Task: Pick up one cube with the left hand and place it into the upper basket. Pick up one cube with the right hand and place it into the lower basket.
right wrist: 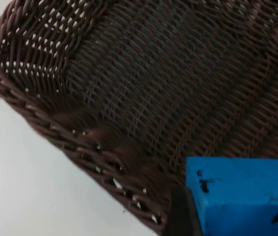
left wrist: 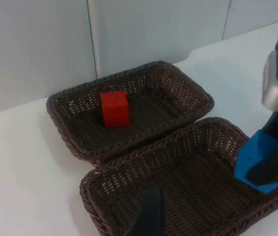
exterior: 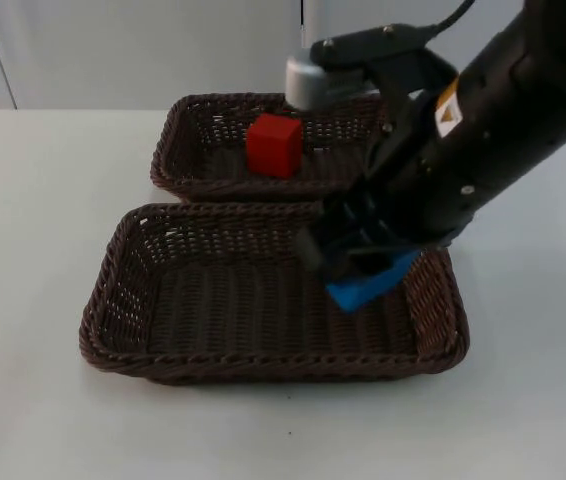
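Nearest you on the white counter sits the lower basket, a dark brown rectangular wicker basket with a braided rim, its long side facing you. Look over its right half and you find the right end effector, reaching down from the right arm and clenched on a blue cube. That cube hangs tilted inside the basket's outline, near the right wall; from the top view you cannot tell whether it touches the woven floor. In the right wrist view you see the same blue cube pressed against a black finger, with the basket's weave and rim beneath it and bare counter beyond the rim. The left wrist view shows the cube held above the basket floor near that basket's far wall.

Just behind, its front rim touching or almost touching the lower basket's back rim, you have the upper basket, a second dark brown wicker basket of the same shape. A red cube rests inside it, about mid-floor, free of any grasp.

For the left end effector, you see one black fingertip above the lower basket's near rim; whether it is released or clenched you cannot tell. Behind everything stands the grey partition wall.
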